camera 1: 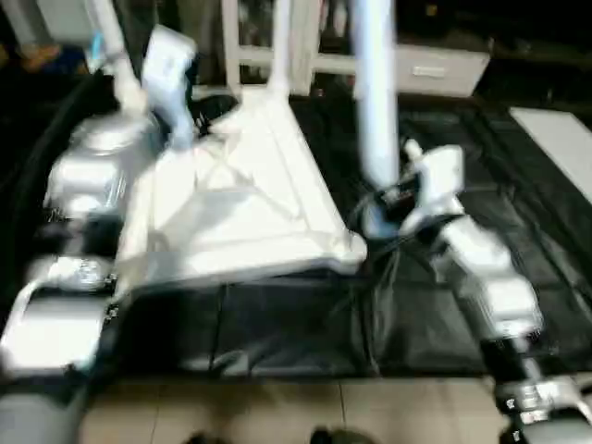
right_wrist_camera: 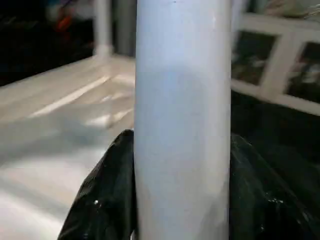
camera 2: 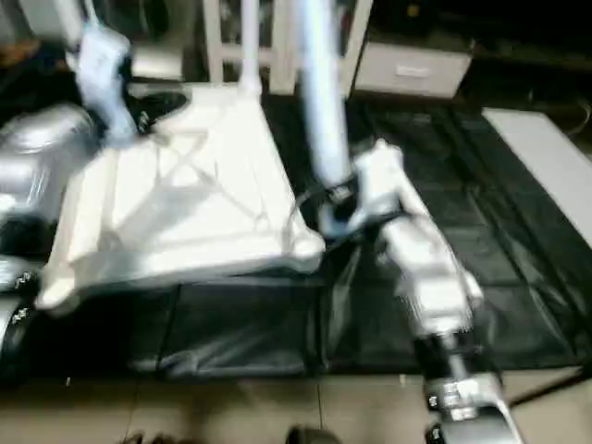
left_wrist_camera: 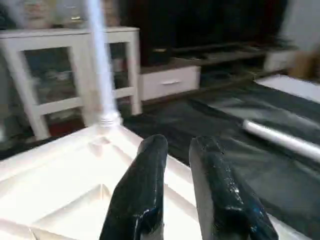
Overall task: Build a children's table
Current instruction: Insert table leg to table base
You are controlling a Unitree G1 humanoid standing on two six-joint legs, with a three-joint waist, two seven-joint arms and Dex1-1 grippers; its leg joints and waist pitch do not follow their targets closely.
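Upside-down white tabletop (camera 1: pixel 240 208) on a black mat (camera 1: pixel 277 324), one leg (camera 1: pixel 375 92) gripped upright beside it.

Nearest: a strip of pale tiled floor (camera 1: pixel 277 412), then the black mat, wrinkled along its front edge. On the mat toward the left, the tabletop lying ribbed side up, the X of ribs plain to see. Just beside its near right corner, the right gripper (right_wrist_camera: pixel 182 200), black fingers clamped on either side of the white leg, held upright and apart from the tabletop. Over the tabletop's far left part, the left gripper (left_wrist_camera: pixel 180 170), fingers a little apart and grasping nothing. At the far corner, another leg (left_wrist_camera: pixel 102 65) standing upright in its socket. Farther off on the mat, a silvery tube (left_wrist_camera: pixel 282 140) lying flat. Beyond, a white shelf unit (left_wrist_camera: pixel 65 75).
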